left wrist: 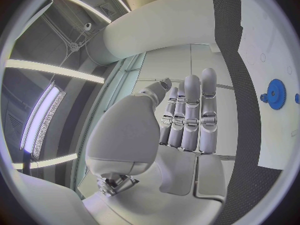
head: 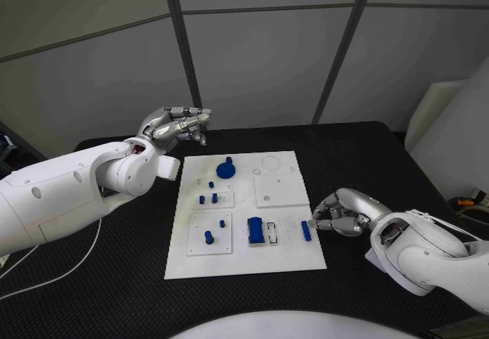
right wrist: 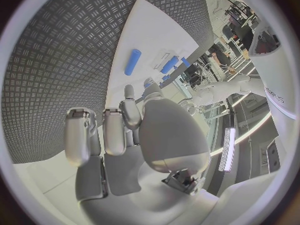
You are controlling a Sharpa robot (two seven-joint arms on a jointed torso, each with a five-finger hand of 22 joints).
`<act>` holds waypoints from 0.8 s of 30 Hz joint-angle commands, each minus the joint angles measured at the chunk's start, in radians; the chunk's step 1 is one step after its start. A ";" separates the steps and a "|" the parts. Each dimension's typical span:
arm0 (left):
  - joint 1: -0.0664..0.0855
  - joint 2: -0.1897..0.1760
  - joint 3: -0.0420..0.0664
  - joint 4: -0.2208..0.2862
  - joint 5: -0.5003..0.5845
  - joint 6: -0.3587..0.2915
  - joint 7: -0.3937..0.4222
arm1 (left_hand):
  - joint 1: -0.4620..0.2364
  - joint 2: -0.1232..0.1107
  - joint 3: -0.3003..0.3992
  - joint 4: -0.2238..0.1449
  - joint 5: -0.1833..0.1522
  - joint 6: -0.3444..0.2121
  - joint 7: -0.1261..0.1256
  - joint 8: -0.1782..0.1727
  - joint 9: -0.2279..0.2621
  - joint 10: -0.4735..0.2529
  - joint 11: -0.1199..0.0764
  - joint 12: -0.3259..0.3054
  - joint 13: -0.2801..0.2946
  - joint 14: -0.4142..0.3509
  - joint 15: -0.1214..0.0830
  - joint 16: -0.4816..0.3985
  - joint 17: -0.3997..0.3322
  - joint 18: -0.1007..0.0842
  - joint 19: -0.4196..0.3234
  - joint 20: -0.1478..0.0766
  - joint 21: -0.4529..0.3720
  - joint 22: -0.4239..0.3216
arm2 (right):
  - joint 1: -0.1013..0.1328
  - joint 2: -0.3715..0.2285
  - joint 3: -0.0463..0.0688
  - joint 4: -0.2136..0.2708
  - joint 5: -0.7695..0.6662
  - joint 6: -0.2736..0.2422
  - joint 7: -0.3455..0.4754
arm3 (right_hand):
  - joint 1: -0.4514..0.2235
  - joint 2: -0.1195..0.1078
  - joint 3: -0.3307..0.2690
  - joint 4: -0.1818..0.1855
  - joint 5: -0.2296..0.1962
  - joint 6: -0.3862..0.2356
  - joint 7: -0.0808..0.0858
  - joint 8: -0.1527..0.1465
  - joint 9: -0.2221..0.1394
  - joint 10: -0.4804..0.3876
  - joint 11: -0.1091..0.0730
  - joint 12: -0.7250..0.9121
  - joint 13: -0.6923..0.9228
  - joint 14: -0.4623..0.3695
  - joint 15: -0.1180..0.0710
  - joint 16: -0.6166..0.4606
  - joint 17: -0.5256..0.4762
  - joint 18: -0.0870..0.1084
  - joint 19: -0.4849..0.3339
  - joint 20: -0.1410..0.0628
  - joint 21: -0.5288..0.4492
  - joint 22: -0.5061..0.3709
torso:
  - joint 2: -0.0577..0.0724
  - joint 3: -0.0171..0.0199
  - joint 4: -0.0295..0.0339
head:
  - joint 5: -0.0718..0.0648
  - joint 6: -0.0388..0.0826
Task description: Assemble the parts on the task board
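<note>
White task board (head: 285, 247) on a black textured table (head: 122, 282); grey wall panels behind. Left hand (head: 175, 127) beyond the board's far-left corner, fingers straight, together, empty. Right hand (head: 340, 212) at its right edge, fingers curled, empty.

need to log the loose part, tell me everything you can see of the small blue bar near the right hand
The small blue bar is a short, smooth, rounded piece that looks like plastic. It lies flat near the right edge of the task board, beside an open slot. The right hand hovers close by with curled fingers; contact cannot be told.

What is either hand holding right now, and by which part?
Nothing. The left hand is raised with empty fingers; the right hand is beside the board, fingers curled, empty.
</note>
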 commanded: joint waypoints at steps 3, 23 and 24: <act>0.001 -0.004 0.000 0.003 0.002 0.012 0.007 | -0.005 0.009 -0.007 0.000 -0.003 -0.008 -0.001 -0.006 -0.001 -0.007 -0.001 0.006 0.001 -0.002 0.006 -0.004 -0.001 0.002 0.004 0.002 -0.006 -0.002 | -0.007 0.020 -0.001 -0.014 -0.076 0.008 -0.059 | -0.005 0.003 0.003 0.009 0.015 0.014 -0.001 -0.003 -0.003 0.008 -0.003 0.008 0.004 0.050 0.000 0.001 0.005 -0.008 0.019 0.003 0.005 0.170 | 0.000 0.0000 0.0033 | 0.003 0.000; 0.001 -0.015 0.000 0.008 0.002 0.025 0.007 | -0.007 0.014 -0.007 0.003 -0.002 -0.007 -0.002 -0.005 -0.001 -0.009 -0.001 0.009 0.001 -0.003 0.006 -0.003 -0.003 0.002 0.003 0.002 -0.008 -0.003 | -0.024 0.077 -0.001 -0.043 -0.121 0.125 -0.146 | -0.027 -0.015 -0.023 0.041 0.008 0.039 -0.007 0.002 -0.011 0.010 -0.007 0.004 0.004 0.050 -0.004 0.001 0.007 -0.009 0.021 -0.002 0.006 0.172 | 0.001 -0.0005 0.0022 | 0.005 -0.017; 0.001 -0.016 0.000 0.008 0.002 0.025 0.007 | -0.007 0.014 -0.007 0.003 -0.002 -0.007 -0.002 -0.005 -0.001 -0.009 -0.001 0.009 0.001 -0.003 0.006 -0.003 -0.003 0.002 0.003 0.002 -0.008 -0.003 | -0.024 0.077 -0.001 -0.043 -0.128 0.130 -0.149 | -0.027 -0.016 -0.024 0.041 0.007 0.039 -0.007 0.002 -0.011 0.010 -0.007 0.004 0.004 0.050 -0.004 0.001 0.006 -0.009 0.021 -0.002 0.006 0.172 | 0.001 -0.0004 0.0022 | 0.005 -0.018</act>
